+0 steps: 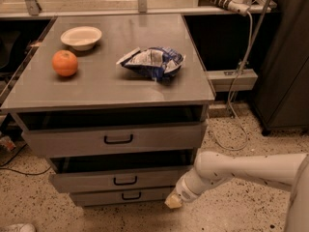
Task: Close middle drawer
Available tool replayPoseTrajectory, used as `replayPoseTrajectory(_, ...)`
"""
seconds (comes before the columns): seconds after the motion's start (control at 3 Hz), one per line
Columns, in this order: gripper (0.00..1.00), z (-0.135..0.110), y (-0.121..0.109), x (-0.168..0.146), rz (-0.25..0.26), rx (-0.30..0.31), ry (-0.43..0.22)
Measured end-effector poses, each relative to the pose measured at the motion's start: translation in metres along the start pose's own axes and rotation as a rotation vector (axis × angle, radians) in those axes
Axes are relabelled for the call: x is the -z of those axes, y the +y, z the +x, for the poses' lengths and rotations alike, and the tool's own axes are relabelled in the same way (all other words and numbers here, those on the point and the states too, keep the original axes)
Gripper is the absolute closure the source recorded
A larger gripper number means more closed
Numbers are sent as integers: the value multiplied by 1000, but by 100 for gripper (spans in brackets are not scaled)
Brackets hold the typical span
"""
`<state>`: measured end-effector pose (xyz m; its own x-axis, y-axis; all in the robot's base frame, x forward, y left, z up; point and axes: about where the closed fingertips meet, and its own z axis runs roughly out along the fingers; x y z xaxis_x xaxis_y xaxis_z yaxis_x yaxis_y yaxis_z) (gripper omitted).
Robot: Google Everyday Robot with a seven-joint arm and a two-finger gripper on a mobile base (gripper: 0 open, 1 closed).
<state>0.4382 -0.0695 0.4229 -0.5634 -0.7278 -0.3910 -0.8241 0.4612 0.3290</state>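
Note:
The grey metal cabinet has three drawers. The middle drawer (120, 180), with a flat grey front and a small black loop handle, stands out a little from the cabinet, with a dark gap above it. The top drawer (116, 139) also stands out a little. My gripper (174, 201) is on the end of the white arm (241, 170) that reaches in from the right. It is low, at the right end of the lowest drawer (123, 196), just below the middle drawer's right corner.
On the cabinet top (96, 88) lie an orange (64, 63), a white bowl (81, 36) and a blue-and-white chip bag (153, 62). A dark cabinet (285, 81) stands at the right, with cables (241, 95) hanging to the speckled floor.

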Motion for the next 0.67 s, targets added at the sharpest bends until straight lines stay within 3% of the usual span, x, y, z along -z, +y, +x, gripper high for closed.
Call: replayPoseTrajectory(0.67, 100, -27, -25, -2, 47, 43, 12)
